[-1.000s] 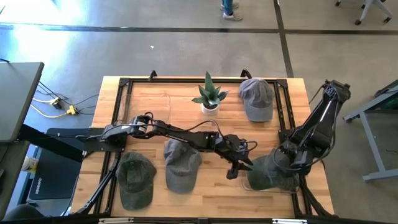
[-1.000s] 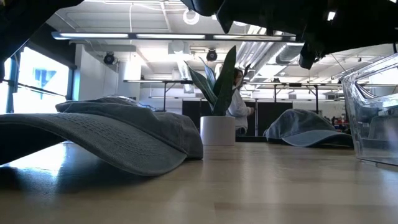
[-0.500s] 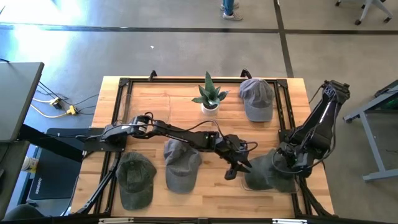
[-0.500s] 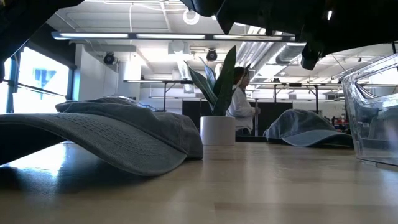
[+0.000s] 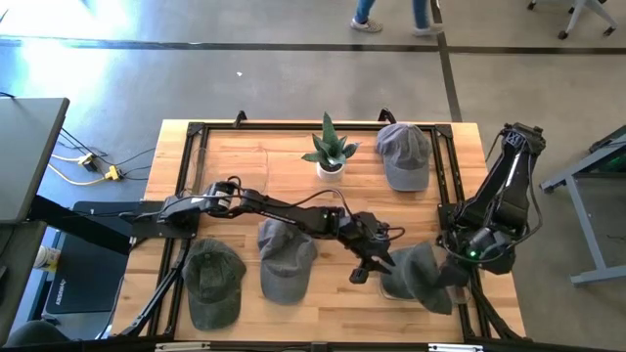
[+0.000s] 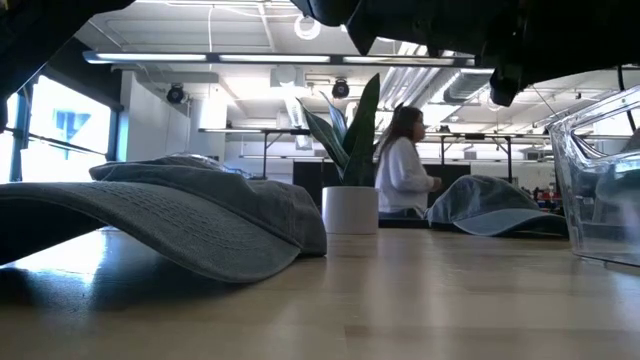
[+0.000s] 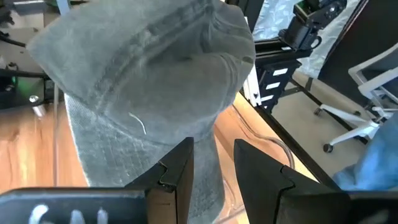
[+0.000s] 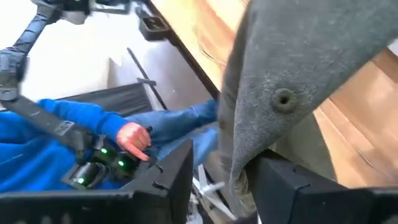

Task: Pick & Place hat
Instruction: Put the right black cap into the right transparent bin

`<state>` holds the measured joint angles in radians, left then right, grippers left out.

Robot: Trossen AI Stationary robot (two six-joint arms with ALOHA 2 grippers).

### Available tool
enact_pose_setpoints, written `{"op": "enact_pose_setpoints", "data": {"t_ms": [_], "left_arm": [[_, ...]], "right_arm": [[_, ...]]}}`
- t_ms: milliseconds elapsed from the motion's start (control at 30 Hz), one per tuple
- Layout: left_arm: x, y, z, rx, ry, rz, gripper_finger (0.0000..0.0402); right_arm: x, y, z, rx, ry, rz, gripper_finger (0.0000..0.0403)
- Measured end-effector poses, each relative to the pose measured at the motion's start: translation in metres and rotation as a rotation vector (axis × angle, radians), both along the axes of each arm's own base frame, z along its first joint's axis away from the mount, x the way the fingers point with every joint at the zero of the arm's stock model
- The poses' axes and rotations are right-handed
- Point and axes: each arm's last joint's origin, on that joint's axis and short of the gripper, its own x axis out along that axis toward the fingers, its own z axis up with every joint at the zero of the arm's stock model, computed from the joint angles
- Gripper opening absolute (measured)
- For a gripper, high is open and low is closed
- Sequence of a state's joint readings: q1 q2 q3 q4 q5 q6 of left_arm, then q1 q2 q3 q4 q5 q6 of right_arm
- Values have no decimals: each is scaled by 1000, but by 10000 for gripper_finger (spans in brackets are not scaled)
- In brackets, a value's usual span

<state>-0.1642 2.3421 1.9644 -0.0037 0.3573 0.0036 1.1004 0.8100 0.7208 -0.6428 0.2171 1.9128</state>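
The grey hat (image 5: 419, 277) is off the table's near right part, above a clear container (image 5: 389, 289), with its brim (image 5: 442, 298) pointing to the near right corner. My right gripper (image 5: 462, 262) is shut on it from the right. My left gripper (image 5: 362, 272) reaches across from the left and stands just left of the hat, its fingers a little apart. In the left wrist view the hat (image 7: 149, 93) fills the picture ahead of my left gripper (image 7: 212, 168). I cannot tell whether that gripper touches it. My right gripper pinches the hat's cloth edge (image 8: 239, 163) between its two fingers, coming from the table's right side. The crown with its eyelet (image 8: 283, 98) rises beyond the fingers. The hat is lifted, hanging over the clear container.
Three more grey hats lie on the table: near left (image 5: 213, 282), near middle (image 5: 284, 256) and far right (image 5: 404, 154). A potted plant (image 5: 330, 152) stands at the far middle. The container's clear wall (image 6: 600, 180) shows in the low view. A person (image 6: 403, 175) walks in the room behind.
My right arm has swung its wrist about and drawn the hat up off the container. The hat has turned, so its brim now points to the near right corner. My left arm has stayed in place. A person has walked across the room behind.
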Motion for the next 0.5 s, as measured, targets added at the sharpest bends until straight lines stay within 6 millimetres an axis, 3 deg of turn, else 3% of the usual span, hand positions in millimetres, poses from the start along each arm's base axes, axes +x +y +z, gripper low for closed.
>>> {"op": "enact_pose_setpoints", "data": {"t_ms": [133, 233, 400, 500], "left_arm": [[0, 0, 0, 0, 0, 0, 110], [0, 0, 0, 0, 0, 0, 110], [0, 0, 0, -7, 4, 4, 110], [0, 0, 0, -8, 4, 4, 110]], "right_arm": [[-5, -3, -12, -69, 165, 23, 145], [-5, -3, -17, -107, 211, 26, 176], [-1, 1, -16, -107, 149, 13, 234], [3, 6, -8, -64, 23, -1, 247]]}}
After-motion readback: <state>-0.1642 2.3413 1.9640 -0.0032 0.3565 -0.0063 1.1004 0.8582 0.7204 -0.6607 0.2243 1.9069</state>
